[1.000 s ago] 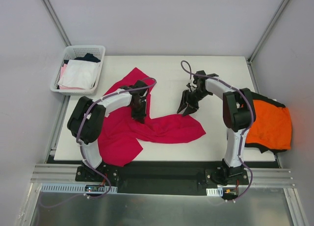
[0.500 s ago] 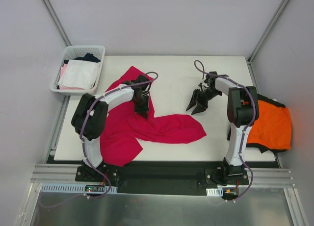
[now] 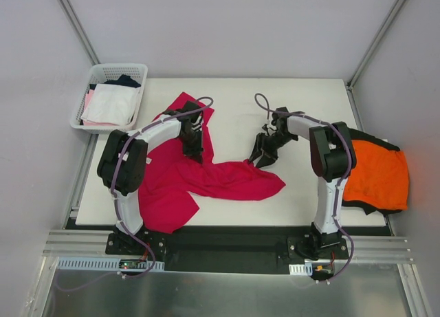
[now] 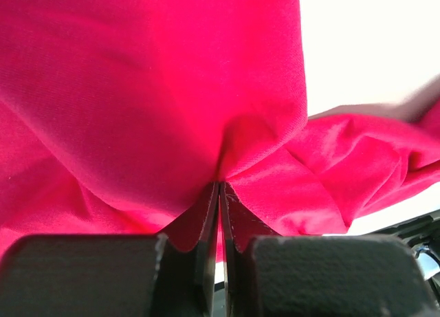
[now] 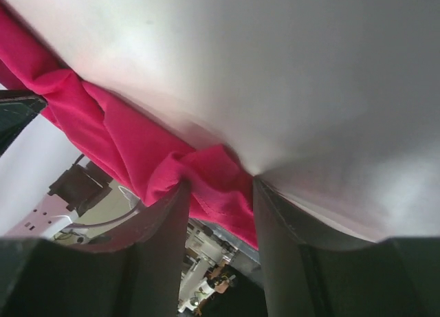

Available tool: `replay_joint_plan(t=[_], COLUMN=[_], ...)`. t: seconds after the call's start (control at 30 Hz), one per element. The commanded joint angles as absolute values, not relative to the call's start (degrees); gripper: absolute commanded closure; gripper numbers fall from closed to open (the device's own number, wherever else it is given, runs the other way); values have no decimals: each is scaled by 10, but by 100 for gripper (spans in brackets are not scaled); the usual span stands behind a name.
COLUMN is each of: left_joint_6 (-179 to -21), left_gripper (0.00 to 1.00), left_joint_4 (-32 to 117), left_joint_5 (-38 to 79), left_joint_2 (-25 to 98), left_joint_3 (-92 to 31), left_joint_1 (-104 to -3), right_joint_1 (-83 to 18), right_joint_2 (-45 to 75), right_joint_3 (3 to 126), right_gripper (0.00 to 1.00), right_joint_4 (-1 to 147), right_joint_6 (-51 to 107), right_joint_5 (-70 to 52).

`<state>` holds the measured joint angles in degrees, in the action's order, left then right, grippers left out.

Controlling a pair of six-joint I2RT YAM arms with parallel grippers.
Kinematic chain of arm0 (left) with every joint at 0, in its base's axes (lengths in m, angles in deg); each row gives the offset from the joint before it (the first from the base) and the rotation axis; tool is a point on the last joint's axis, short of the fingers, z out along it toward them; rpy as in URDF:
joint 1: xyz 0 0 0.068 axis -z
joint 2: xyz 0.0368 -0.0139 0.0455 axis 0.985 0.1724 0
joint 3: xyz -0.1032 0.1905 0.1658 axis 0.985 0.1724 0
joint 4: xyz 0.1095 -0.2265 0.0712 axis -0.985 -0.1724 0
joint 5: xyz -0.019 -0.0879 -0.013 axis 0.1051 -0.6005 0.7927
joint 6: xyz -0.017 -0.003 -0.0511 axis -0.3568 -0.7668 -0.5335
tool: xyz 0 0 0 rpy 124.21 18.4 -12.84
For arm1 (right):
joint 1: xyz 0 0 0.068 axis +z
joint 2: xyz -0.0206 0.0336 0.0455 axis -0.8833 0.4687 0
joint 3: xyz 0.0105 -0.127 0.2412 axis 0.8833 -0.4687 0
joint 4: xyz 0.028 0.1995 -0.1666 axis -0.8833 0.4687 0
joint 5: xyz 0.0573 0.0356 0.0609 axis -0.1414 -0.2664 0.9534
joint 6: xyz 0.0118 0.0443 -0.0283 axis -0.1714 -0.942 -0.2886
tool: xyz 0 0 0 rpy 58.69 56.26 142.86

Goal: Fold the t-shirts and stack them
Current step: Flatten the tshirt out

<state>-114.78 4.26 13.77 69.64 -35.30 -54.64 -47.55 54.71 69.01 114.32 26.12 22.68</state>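
The crimson t-shirt lies crumpled on the left half of the table, twisted in the middle and not yet flat. Your left gripper is closed tight on a fold of it near its middle. Your right gripper stands at the upper edge of the shirt's right part, jaws half apart with a bunch of cloth between them, not pinched. I think you should close it on this edge, then draw both grippers apart gently to spread the shirt. The orange t-shirt lies at the right edge.
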Motion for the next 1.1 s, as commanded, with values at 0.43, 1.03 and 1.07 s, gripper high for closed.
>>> replay_joint_plan(t=[0.43, 1.03, 1.07], left_joint_6=[-1145, -1207, -1205], left_gripper=[97, 97, 97], left_joint_4=[29, 22, 20], left_joint_5=[128, 158, 158], left_joint_2=[711, 740, 747], left_joint_3=[-377, -440, -449], left_joint_1=[-553, -680, -685], right_joint_1=[-414, -518, -523], right_joint_2=[548, 341, 329], right_joint_3=[724, 748, 747], right_gripper=[99, 99, 99], right_joint_4=[1118, 1264, 1270], right_joint_6=[234, 232, 233], right_joint_5=[210, 47, 44])
